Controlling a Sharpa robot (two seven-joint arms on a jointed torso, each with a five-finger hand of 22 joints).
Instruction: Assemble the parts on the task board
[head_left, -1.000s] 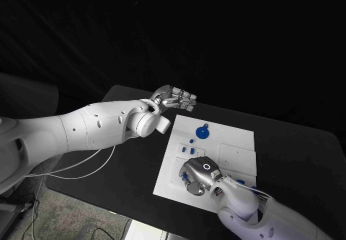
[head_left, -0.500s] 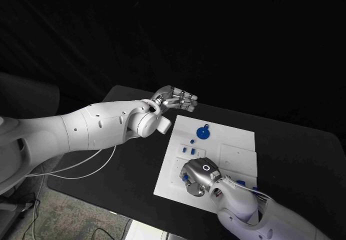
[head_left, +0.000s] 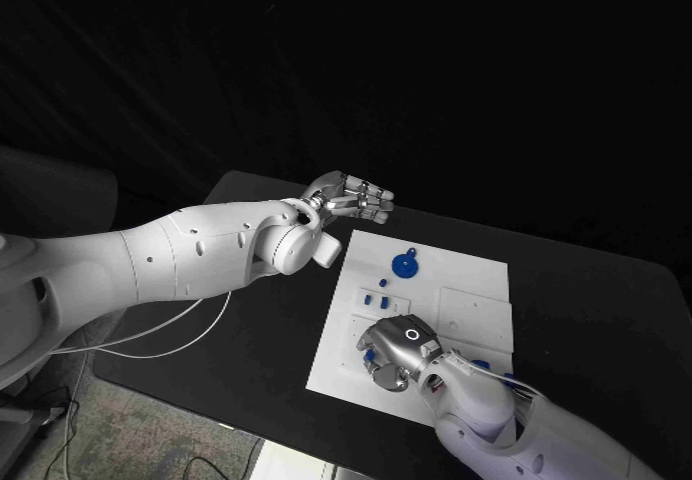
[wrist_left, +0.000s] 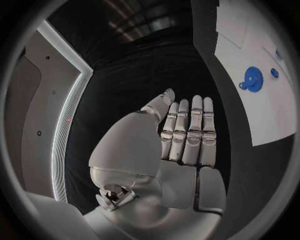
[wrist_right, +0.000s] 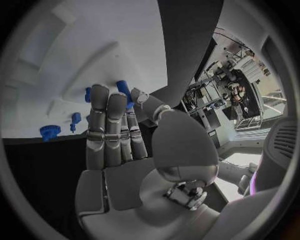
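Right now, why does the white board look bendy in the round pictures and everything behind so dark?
Right wrist view: the fisheye lens curves the white plate task board behind the silver right hand. Left wrist view: the board's edge bows too, near the round blue gear part. Head view: light falls on the black table; beyond it is black.

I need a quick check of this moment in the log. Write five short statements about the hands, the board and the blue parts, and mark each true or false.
1. The left hand is held off the far left corner of the white board, holding nothing. True.
2. The right hand is over the near end of the board. True.
3. The round blue gear lies on the black table, off the board. False: it lies on the board, near its far end.
4. The left hand's fingers are curled into a fist. False: they are straight, side by side.
5. A blue part shows at the right hand's fingertips. True, though whether it is gripped cannot be told.
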